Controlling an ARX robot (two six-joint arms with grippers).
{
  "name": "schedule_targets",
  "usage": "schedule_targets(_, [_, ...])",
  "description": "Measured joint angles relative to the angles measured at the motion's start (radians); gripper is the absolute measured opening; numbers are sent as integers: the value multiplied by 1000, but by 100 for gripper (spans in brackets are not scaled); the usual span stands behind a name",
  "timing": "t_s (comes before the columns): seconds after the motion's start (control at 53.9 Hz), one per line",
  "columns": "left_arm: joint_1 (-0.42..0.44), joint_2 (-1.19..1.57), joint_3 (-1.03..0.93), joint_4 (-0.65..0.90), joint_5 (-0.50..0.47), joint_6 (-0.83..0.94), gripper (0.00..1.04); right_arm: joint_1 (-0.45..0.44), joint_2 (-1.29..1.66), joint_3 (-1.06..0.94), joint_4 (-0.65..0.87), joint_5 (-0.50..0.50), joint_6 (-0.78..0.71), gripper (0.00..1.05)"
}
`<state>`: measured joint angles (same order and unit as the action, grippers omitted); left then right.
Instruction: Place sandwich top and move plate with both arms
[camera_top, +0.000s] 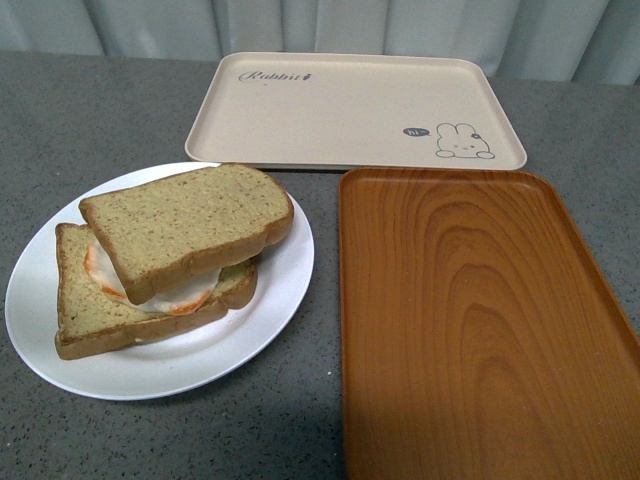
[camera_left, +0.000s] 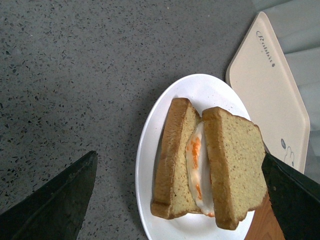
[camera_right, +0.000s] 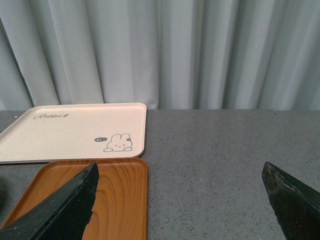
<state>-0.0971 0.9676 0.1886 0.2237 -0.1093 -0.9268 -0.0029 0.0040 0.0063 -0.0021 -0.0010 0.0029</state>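
One sandwich top (camera_left: 232, 165) below left gripper (camera_left: 178, 156), apart

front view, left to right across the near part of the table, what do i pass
plate → sandwich top, lying on the plate → orange wood-grain tray

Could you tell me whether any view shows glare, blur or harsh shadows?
Front view: even light, no glare on the plate, soft shadow under the sandwich top. Left wrist view: crisp, left gripper a dark silhouette. Right wrist view: right gripper likewise.
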Motion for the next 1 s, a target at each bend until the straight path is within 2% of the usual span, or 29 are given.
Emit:
schedule_targets(0.297, [3, 172, 19, 112, 8, -18, 98, 0, 0, 0, 0, 0, 0, 96])
schedule_targets(0.594, [-75, 381, 43, 291, 38, -68, 98, 0, 0, 0, 0, 0, 0, 96])
schedule_targets(1.002, [-105, 484, 49, 386, 50, -113, 98, 0, 0, 0, 0, 0, 0, 96])
